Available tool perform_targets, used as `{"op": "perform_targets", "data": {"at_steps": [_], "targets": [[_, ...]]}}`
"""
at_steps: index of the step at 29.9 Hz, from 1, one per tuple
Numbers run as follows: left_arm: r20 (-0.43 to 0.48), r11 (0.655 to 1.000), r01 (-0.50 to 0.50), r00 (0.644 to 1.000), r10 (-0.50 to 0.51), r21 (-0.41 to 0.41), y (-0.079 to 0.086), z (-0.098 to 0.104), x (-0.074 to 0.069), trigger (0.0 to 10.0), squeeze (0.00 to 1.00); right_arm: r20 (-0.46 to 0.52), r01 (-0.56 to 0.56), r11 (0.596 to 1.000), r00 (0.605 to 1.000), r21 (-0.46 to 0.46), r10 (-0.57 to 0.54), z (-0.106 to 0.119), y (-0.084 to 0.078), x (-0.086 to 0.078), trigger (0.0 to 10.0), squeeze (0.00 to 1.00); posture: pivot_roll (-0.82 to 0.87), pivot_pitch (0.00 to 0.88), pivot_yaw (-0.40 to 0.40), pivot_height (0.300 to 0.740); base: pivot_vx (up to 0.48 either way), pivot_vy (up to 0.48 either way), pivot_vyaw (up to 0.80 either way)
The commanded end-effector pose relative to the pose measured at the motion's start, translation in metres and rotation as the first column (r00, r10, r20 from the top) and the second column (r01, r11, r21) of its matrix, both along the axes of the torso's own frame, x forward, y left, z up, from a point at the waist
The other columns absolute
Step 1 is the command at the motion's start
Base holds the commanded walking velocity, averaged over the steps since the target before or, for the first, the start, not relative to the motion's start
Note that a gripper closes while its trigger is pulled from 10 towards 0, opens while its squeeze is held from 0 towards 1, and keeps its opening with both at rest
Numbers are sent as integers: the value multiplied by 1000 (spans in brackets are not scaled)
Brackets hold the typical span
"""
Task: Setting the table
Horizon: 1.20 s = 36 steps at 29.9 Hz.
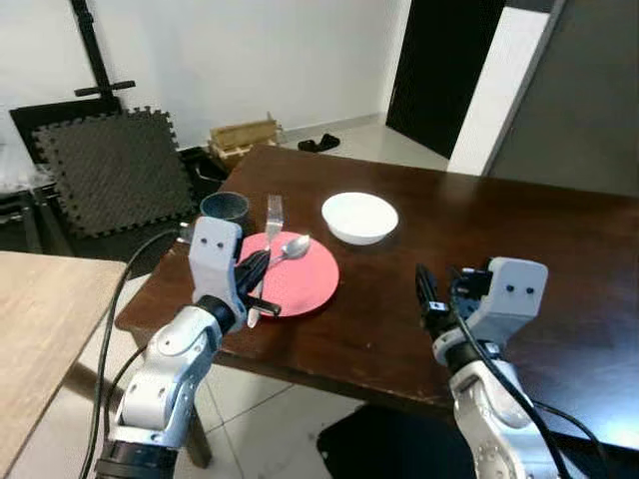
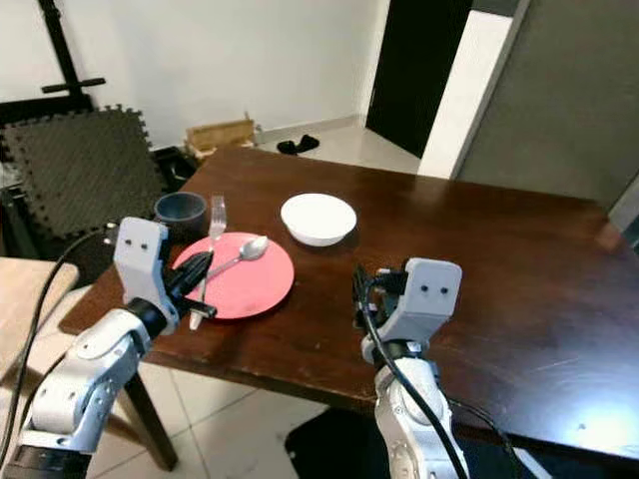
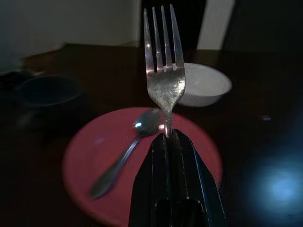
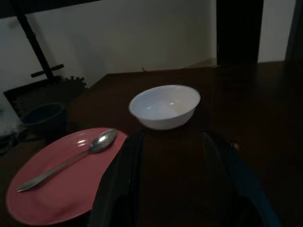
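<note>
My left gripper [image 1: 256, 271] is shut on a silver fork [image 1: 273, 214], holding it by the handle above the near left rim of the red plate [image 1: 305, 282], tines pointing away toward the dark cup [image 1: 226, 208]. In the left wrist view the fork [image 3: 164, 71] stands up from the shut fingers [image 3: 171, 170]. A spoon [image 1: 292, 247] lies on the plate, bowl toward the white bowl [image 1: 359, 217]. My right gripper [image 1: 427, 291] hovers open over the near table edge, to the right of the plate; its fingers [image 4: 124, 184] frame the white bowl [image 4: 164, 106].
The dark wooden table [image 1: 519, 249] stretches far to the right. A lighter wooden table [image 1: 40, 319] stands at my left. A foam mat [image 1: 110, 170] leans upright at the far left, and a cardboard box [image 1: 242, 136] lies on the floor beyond, between the mat and a dark doorway [image 1: 439, 60].
</note>
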State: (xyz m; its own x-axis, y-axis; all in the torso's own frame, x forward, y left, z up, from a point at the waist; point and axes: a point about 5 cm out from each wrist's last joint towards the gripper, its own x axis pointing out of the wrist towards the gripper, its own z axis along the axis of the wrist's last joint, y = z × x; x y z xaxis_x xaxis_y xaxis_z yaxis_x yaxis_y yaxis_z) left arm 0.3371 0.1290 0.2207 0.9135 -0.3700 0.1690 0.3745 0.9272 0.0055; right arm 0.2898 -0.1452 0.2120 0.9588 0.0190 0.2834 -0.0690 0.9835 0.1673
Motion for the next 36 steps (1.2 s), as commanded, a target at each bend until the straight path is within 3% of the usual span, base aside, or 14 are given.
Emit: {"op": "perform_targets", "data": {"at_steps": [1, 7, 17, 36], "targets": [[-9, 1000, -5, 1000, 5, 2, 1, -2, 1, 10000, 0, 6, 2, 1000, 1000, 1, -2, 0, 0, 0, 10000, 0, -21, 53, 4, 740, 0, 480, 0], [-5, 1000, 4, 1000, -4, 7, 0, -1, 2, 10000, 0, 9, 4, 1000, 1000, -1, -4, 0, 0, -1, 10000, 0, -21, 53, 4, 740, 0, 459, 0], [-24, 993, 110, 994, -109, 42, -14, -5, -2, 10000, 0, 9, 13, 1000, 1000, -9, -13, 0, -1, -1, 10000, 0, -31, 47, 10, 740, 0, 0, 0], [-40, 990, 140, 990, -138, 34, -20, -7, 2, 10000, 0, 9, 19, 1000, 1000, -9, -19, 0, -1, 0, 10000, 0, -33, 55, 19, 740, 0, 0, 0]]}}
